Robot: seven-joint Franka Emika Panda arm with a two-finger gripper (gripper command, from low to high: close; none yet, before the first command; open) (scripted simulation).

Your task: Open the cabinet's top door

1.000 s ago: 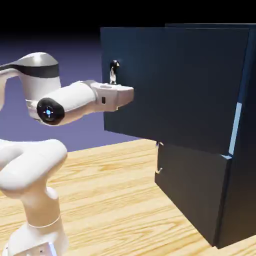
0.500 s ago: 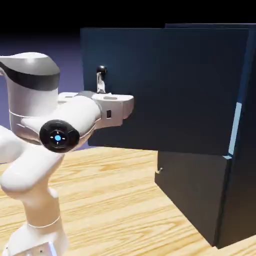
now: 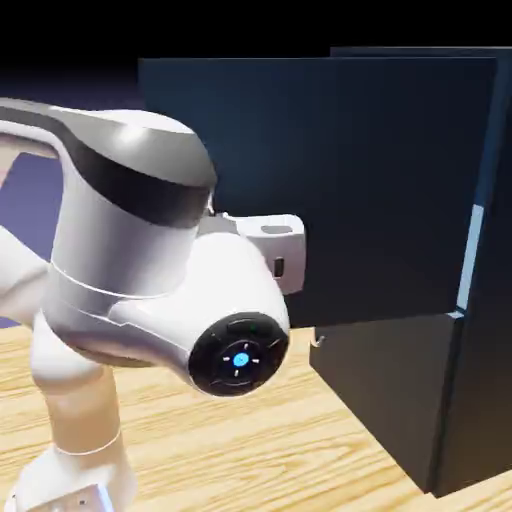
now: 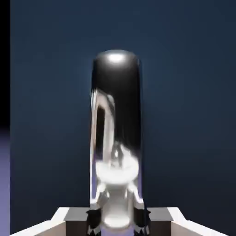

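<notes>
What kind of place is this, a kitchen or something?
Likely a computer-rendered test scene, not a real room: a dark cabinet stands on a bare wooden table before a plain backdrop, with a gripper holding its top door's handle.

Gripper (image 4: 118, 216) clamped shut, arm bent

Navy cabinet (image 3: 480, 280) upright on table; top door (image 3: 340, 170) swung wide open, its silver handle (image 4: 117, 133) hidden behind arm.

No writing, label, brand or number can be read anywhere (the nearest thing to a sign is a small blue light on the round dark cap (image 3: 238, 356) of the arm (image 3: 130, 260)).
</notes>
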